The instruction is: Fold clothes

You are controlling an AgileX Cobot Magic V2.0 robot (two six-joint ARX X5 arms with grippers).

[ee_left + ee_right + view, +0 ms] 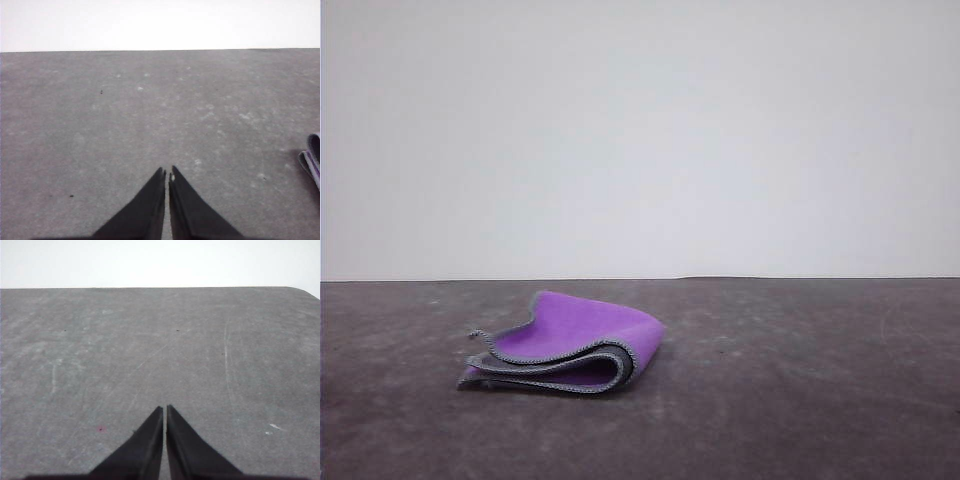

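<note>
Item 1: cloth. One small soft piece, bright purple on the exposed face, dark charcoal grey on the other, with grey stitched edging. It lies folded over on itself in loose layers on the surface. The rounded fold faces the robot's right side; the open edges face its left, where a short loose thread sticks out at the corner. The top layer rises slightly and curls at its far edge. In the front view nothing touches the cloth. In the left wrist view a sliver of the cloth, grey layers with a purple line between them, sits at the frame edge, well apart from the left gripper.

Item 2: surface. Dark grey, matte, mottled with pale scuffs and fine scratches. A plain white wall stands behind the cloth, beyond the far edge of the surface.

Item 3: left gripper. Two black tapered fingers, tips pressed nearly together, clenched on nothing, hovering over bare surface to one side of the cloth.

Item 4: right gripper. Same black tapered fingers, likewise clenched with only a thin slit between them, holding nothing, over bare scratched surface.
</note>
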